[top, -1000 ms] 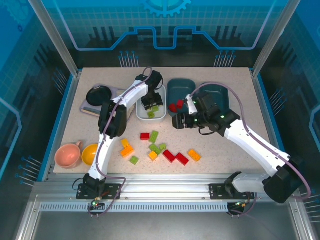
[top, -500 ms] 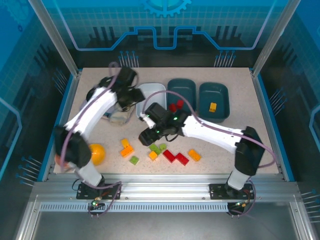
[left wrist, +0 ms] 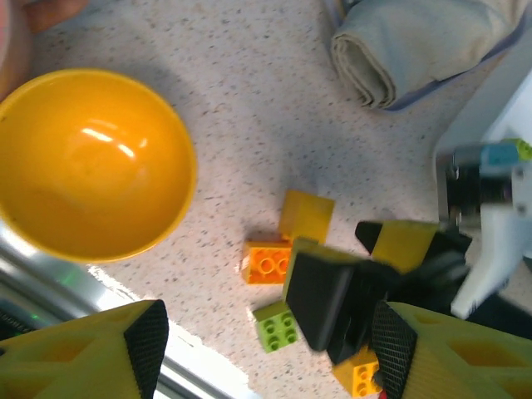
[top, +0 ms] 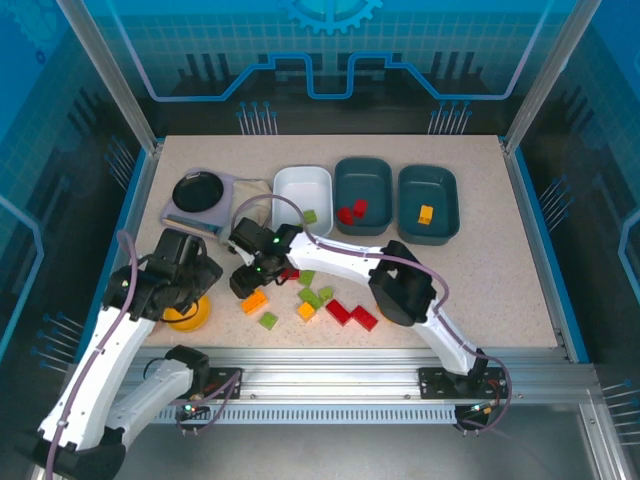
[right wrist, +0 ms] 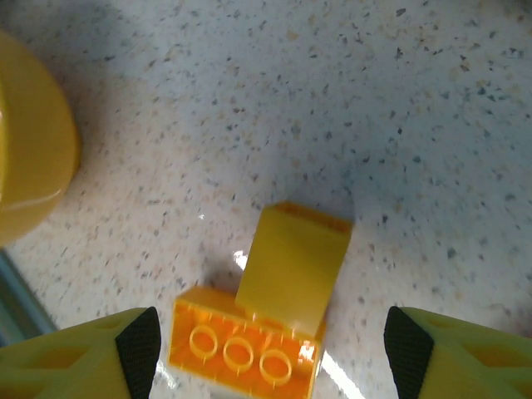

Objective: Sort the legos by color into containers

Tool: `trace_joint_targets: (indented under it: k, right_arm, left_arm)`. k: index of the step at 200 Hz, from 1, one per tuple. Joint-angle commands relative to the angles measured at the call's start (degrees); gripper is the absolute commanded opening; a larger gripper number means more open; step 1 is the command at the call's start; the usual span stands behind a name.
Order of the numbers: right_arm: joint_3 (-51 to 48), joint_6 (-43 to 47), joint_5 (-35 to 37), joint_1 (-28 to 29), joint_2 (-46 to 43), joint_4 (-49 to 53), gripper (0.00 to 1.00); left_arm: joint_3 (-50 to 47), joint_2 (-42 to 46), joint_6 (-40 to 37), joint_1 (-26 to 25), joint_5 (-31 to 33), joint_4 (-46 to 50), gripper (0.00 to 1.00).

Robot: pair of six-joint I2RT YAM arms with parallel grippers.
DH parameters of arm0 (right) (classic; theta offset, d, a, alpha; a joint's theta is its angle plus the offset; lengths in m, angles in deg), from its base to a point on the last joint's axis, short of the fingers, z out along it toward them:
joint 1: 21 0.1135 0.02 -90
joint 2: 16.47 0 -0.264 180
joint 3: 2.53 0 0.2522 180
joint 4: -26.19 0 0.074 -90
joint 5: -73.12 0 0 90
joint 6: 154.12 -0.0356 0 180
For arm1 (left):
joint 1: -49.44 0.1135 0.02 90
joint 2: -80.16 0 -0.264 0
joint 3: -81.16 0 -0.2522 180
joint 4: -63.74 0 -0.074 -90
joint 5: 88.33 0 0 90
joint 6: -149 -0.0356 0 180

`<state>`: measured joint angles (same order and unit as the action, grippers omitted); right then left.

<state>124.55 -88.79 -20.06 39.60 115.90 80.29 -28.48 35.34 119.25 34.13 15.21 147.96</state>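
Right gripper (right wrist: 270, 342) splayed wide above orange brick (right wrist: 239, 351) and abutting yellow brick (right wrist: 291, 266), bare worktop (right wrist: 349, 100) beyond; left gripper (left wrist: 270, 337) likewise splayed, near bowl (left wrist: 83, 166) by the front rail (left wrist: 37, 278).

This is a robotics lab test cell. The speckled desk (top: 480, 290) sits inside a cage of aluminium posts (top: 105, 75) and blue see-through panels (top: 200, 60), one printed with a gear emblem (top: 330, 10). Two white robot arms (top: 330, 248) with trailing cables (top: 128, 275) are bolted to a slotted metal rail (top: 330, 385) at the near edge. Small legos (top: 338, 312) and trays (top: 302, 171) lie set out on the desk.
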Motion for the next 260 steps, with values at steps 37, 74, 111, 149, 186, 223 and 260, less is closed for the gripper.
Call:
trace_joint_targets:
  k: [37, 74, 111, 149, 186, 223, 260]
  right_arm:
    - [12.5, -3.0, 2.0, 0.5, 10.6, 10.9, 0.68]
    - [16.1, -3.4, 3.5, 0.4, 13.0, 12.6, 0.48]
    - [15.5, -2.9, 6.2, 0.0, 8.8, 12.0, 0.35]
    - [7.2, -2.4, 11.7, -4.3, -6.3, 9.8, 0.33]
    - [-12.3, -3.2, 13.7, -18.3, -24.1, 5.9, 0.33]
    - [-23.9, -1.9, 9.8, -37.2, -32.0, 4.6, 0.34]
    - [-22.3, -0.5, 6.8, -48.5, -25.8, 6.4, 0.33]
  left_arm:
    - [0.7, 0.8, -0.7, 0.2, 0.9, 3.0, 0.70]
    - [0.8, 1.3, -1.9, 0.2, 0.2, 3.1, 0.70]
    - [-1.3, 0.9, -6.4, 0.2, -6.9, -4.2, 0.70]
    - [-2.9, -3.5, -9.6, -0.5, -19.1, -18.5, 0.69]
    - [0.2, -13.0, -10.6, -7.7, -20.7, -27.9, 0.70]
    - [4.8, -22.9, -10.7, -14.1, -20.3, -33.2, 0.70]
    - [10.1, -30.9, -11.6, -16.1, -20.5, -34.6, 0.69]
